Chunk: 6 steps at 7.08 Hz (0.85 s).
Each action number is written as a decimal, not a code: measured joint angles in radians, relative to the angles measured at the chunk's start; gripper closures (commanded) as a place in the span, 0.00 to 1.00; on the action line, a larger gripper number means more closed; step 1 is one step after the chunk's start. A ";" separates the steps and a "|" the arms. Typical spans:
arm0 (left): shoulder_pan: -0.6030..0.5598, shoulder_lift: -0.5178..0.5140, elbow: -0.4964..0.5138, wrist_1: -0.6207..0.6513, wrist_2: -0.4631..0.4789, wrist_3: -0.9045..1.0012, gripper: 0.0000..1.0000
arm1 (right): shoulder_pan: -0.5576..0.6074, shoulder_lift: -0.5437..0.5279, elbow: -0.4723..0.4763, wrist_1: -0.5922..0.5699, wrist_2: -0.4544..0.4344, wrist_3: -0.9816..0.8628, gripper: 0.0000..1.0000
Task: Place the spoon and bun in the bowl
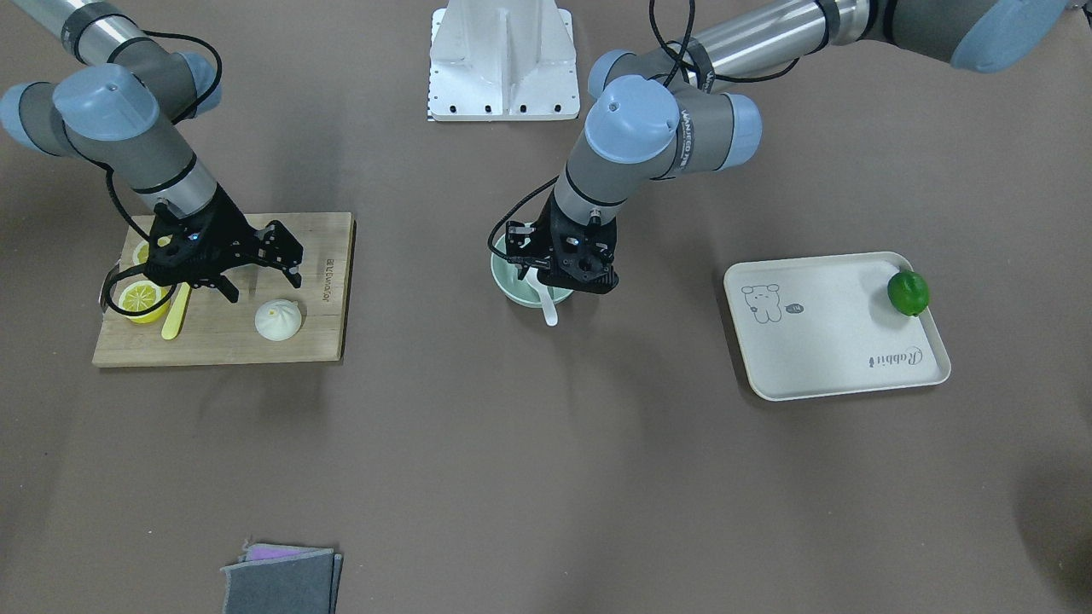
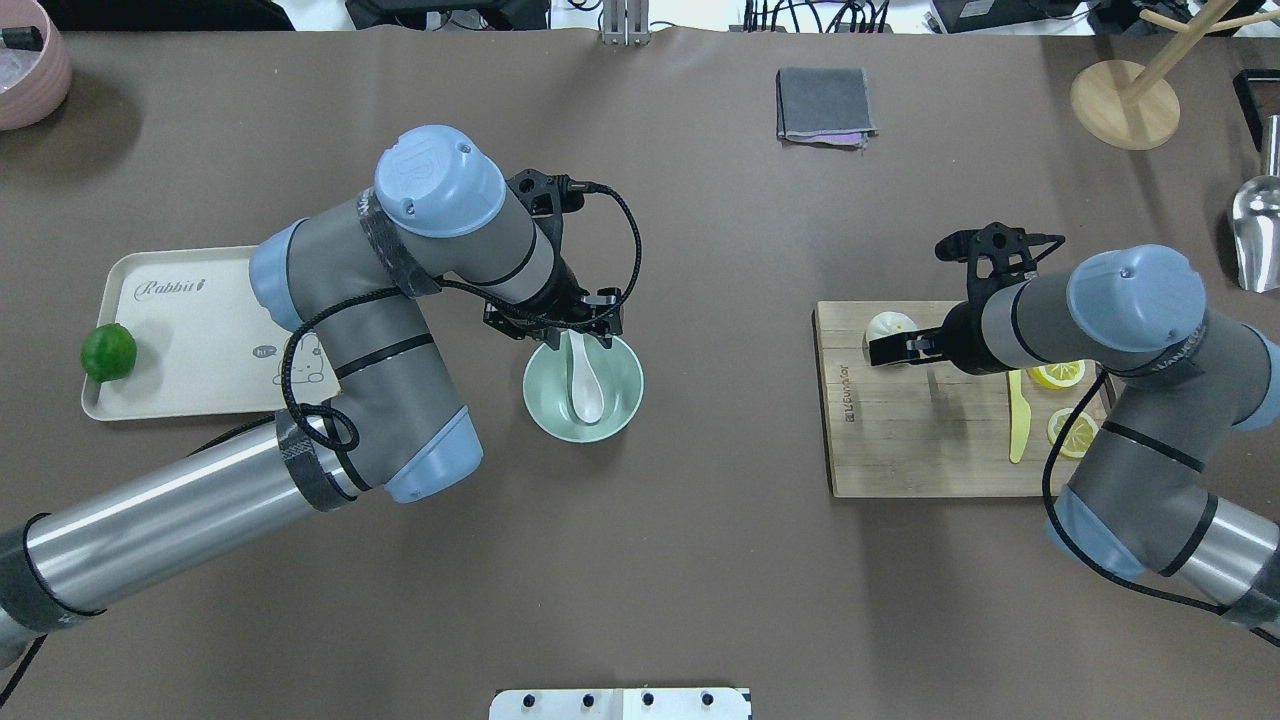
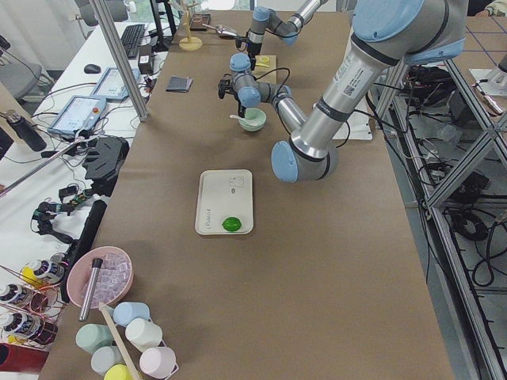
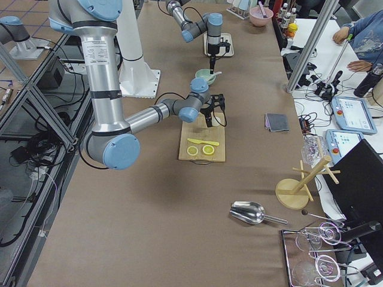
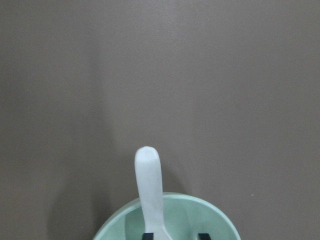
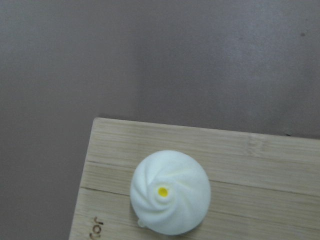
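The white spoon (image 2: 585, 385) lies in the mint-green bowl (image 2: 540, 410), and its handle sticks out over the rim (image 1: 548, 311). My left gripper (image 2: 565, 330) hovers over the bowl's far rim. Its fingertips are apart in the left wrist view, with the spoon (image 5: 149, 185) beside one of them, so it is open. The white pleated bun (image 2: 888, 327) sits on the wooden cutting board (image 2: 900, 440) at its far corner. My right gripper (image 1: 264, 277) is open and empty, just above the board and beside the bun (image 1: 278, 320). The right wrist view shows the bun (image 6: 170, 192) from above.
A yellow plastic knife (image 1: 177, 315) and lemon slices (image 1: 141, 298) lie on the board under the right wrist. A cream tray (image 1: 819, 341) holds a green lime (image 1: 908, 292). A folded grey cloth (image 1: 281, 580) lies at the operators' side.
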 measured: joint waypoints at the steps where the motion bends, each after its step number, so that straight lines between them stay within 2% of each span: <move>1: 0.000 0.002 -0.002 0.002 0.002 -0.001 0.02 | -0.008 0.010 0.000 -0.022 -0.018 -0.004 0.22; 2: -0.002 0.004 -0.005 0.002 0.004 -0.002 0.02 | -0.011 0.013 -0.002 -0.031 -0.036 -0.011 0.26; 3: -0.003 0.006 -0.007 0.003 0.013 -0.004 0.02 | -0.012 0.014 -0.005 -0.035 -0.057 -0.014 0.36; 4: -0.004 0.008 -0.008 0.003 0.023 -0.006 0.02 | -0.013 0.015 -0.008 -0.036 -0.075 -0.015 0.72; 5: -0.006 0.009 -0.010 0.003 0.028 -0.006 0.02 | -0.014 0.017 -0.011 -0.037 -0.089 -0.016 1.00; 6: -0.008 0.010 -0.013 0.004 0.030 -0.007 0.02 | -0.014 0.020 -0.011 -0.038 -0.097 -0.017 1.00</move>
